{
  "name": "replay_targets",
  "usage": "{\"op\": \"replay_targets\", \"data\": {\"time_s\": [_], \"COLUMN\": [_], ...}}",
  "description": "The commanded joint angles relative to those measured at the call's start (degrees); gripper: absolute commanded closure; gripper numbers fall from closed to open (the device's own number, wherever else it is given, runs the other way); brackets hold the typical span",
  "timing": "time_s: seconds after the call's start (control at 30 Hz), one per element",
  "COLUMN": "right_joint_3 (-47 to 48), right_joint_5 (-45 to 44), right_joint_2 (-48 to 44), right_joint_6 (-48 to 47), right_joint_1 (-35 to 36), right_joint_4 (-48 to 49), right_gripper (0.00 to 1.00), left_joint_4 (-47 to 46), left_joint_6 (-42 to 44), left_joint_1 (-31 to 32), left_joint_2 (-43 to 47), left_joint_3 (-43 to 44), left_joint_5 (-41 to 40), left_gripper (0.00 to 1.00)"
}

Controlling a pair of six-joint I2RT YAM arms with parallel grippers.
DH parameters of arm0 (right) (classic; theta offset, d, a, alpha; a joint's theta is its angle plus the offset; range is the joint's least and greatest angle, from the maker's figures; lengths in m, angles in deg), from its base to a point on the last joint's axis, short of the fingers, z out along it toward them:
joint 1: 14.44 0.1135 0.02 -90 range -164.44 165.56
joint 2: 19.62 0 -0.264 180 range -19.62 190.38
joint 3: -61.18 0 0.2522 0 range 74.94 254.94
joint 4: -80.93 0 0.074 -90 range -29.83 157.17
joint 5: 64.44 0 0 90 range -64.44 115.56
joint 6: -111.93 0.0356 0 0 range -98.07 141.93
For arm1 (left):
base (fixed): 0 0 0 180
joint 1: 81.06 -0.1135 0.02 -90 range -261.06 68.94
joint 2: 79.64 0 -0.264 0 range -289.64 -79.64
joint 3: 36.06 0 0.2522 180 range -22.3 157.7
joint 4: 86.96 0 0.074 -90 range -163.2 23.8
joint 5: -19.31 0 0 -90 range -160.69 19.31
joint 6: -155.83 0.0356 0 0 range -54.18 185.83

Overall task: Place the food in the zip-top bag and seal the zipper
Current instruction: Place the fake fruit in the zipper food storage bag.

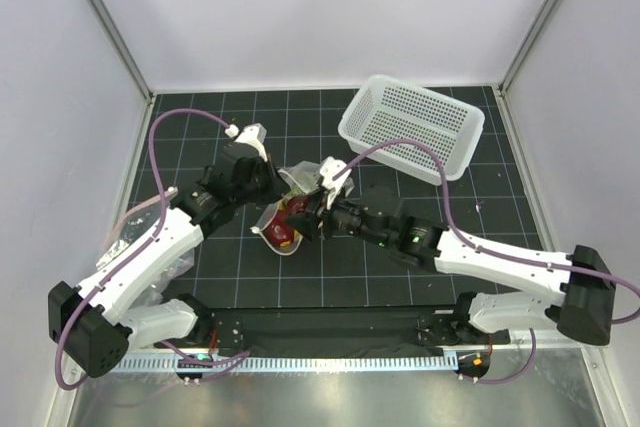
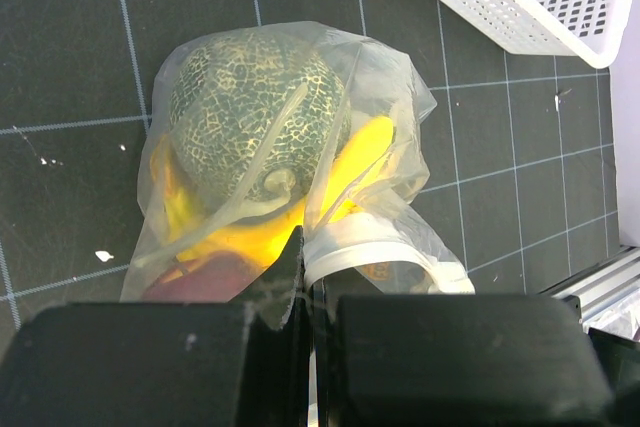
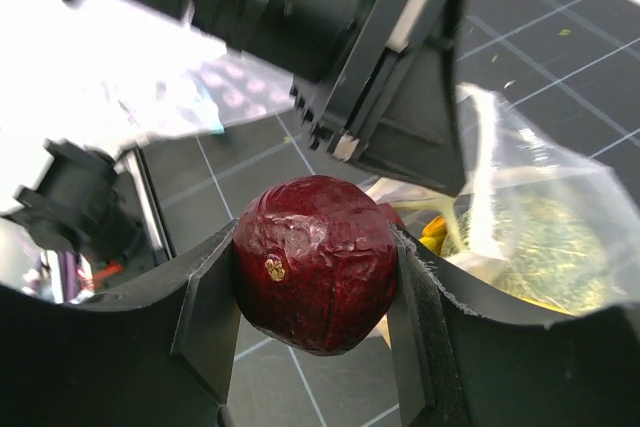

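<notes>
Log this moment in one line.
left gripper shut on bag | right gripper holding red fruit beside bag | melon, banana inside | mouth open

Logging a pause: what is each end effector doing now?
Left end effector: closed on the zip-top bag.
Right end effector: closed on a dark-red fruit.

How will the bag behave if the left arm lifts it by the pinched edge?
Probably floppy: the bag is crinkled film that drapes over the melon and banana. It is likely to sag and swing, since the melon fills much of it and only one edge sits between the left fingers. It may well fold shut on itself; only the white rim at its mouth looks stiffer.
</notes>
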Motion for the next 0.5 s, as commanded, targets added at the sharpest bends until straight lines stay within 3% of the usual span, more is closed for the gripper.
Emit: {"op": "replay_targets", "data": {"time_s": [0.0,0.3,0.47], "right_joint_3": [0.1,1.4,1.8], "right_joint_5": [0.3,-4.5,-16.7], "right_joint_2": [3.3,11.7,13.9], "right_joint_6": [-4.1,-3.7,-2.0], "right_joint_1": [1.0,1.0,1.0], "right_joint_4": [6.1,8.5,8.3], "right_gripper": [0.69,0.7,0.7], "left_joint_4": [-1.9,-2.1,-2.1], "left_joint_6": [0.7,0.5,0.4], "left_joint_1": [0.1,0.1,0.1], "left_joint_2": [1.7,2.0,1.9], "left_joint_3": [2.0,2.0,2.0], "left_joint_5": [0.0,0.3,0.4], "left_gripper": [1.0,1.0,1.0]}}
